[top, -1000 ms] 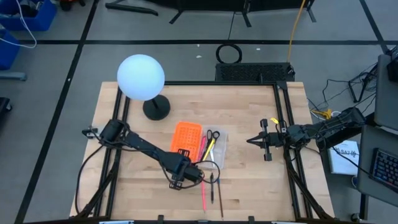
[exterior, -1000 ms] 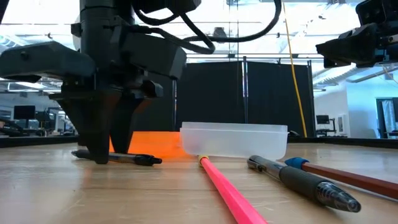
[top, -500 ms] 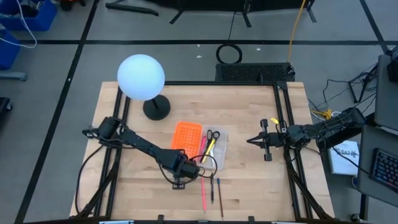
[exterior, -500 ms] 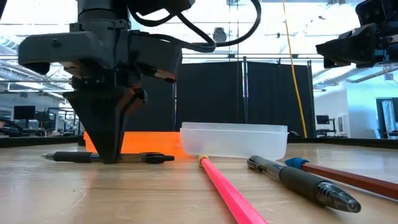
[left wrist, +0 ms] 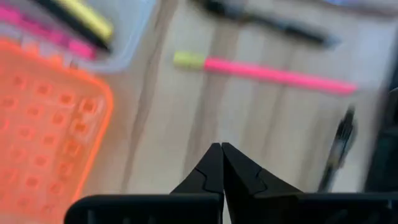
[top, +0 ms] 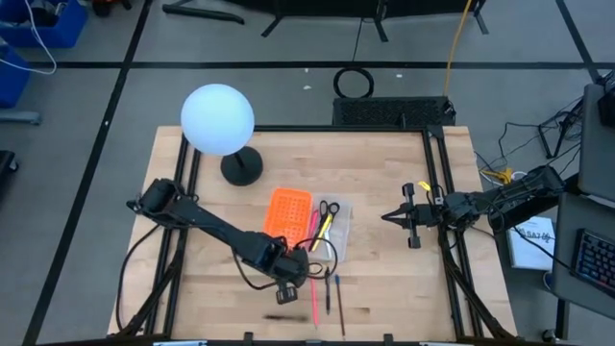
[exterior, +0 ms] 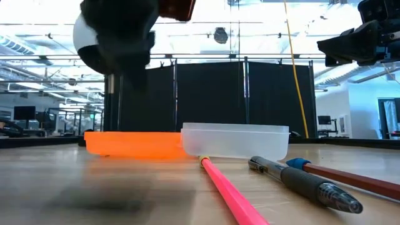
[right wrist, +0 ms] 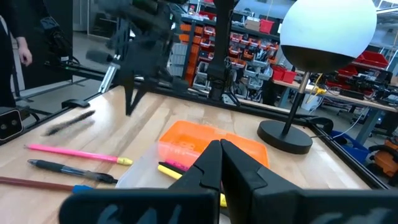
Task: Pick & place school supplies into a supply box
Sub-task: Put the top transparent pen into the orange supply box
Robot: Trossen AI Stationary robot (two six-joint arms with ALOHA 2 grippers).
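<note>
The supply box lies open mid-table, with its orange half (top: 288, 211) beside its clear tray (top: 333, 223). The tray holds black-handled scissors (top: 329, 208), a yellow pen (left wrist: 87, 15) and a pink one. My left gripper (left wrist: 221, 147) is shut with nothing between its fingers. It is raised above the table just near of the box (top: 290, 291). A blurred black pen (top: 283, 317) lies loose on the wood beside it toward the near edge, also seen in the left wrist view (left wrist: 339, 149). My right gripper (top: 387, 218) hangs shut over the table's right side.
A pink pencil (top: 313, 298), a black pen (top: 327, 291) and a brown pencil (top: 339, 306) lie on the wood near of the box. A white globe lamp (top: 218, 118) stands at the far left. A person's hand (right wrist: 25, 56) shows in the room beyond the table.
My left gripper has shut over the black pen lying on the table, then risen fast without it. The pen has come out from between the fingers and slid toward the table's near edge. My right arm has kept still.
</note>
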